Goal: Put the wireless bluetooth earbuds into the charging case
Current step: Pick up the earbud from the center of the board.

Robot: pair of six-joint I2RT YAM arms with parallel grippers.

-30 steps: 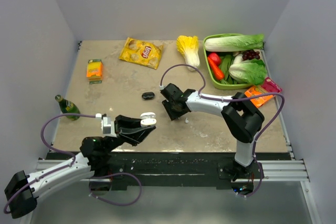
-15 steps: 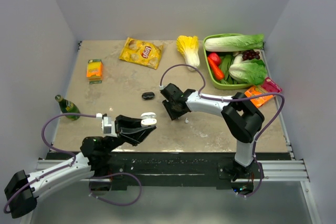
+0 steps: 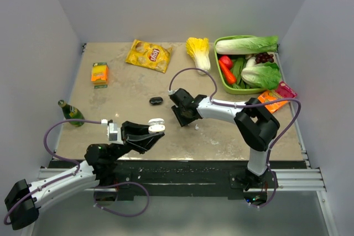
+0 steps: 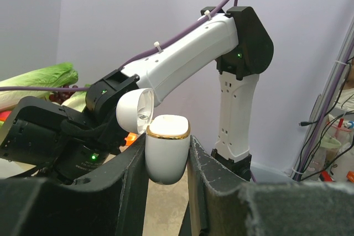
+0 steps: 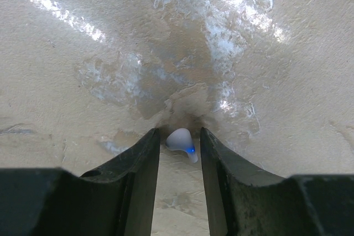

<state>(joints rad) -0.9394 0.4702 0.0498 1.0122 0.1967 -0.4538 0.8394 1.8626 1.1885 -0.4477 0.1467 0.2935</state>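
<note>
L. gripper (image 3: 154,128) grips a white charging case (image 4: 167,146) by its sides, held upright above the table's (image 3: 127,89) near edge, approx. front-center. The case's gold-rimmed mouth is open and its lid (image 4: 135,110) is flipped back toward the r. arm. Across the table, r. gripper (image 5: 180,150) points down at the surface, one finger either side of a white earbud (image 5: 179,138) w/ a blue light. The bud lies on the tabletop between the tips, and they haven't pinched it yet. A small black object (image 3: 155,100) sits on the table just beyond that gripper. Further back: chips bag (image 3: 149,55), orange box (image 3: 99,73), napa cabbage (image 3: 199,51) and a green basket (image 3: 222,79) of veg. A green bottle (image 3: 71,113) lies at the l. edge.
</note>
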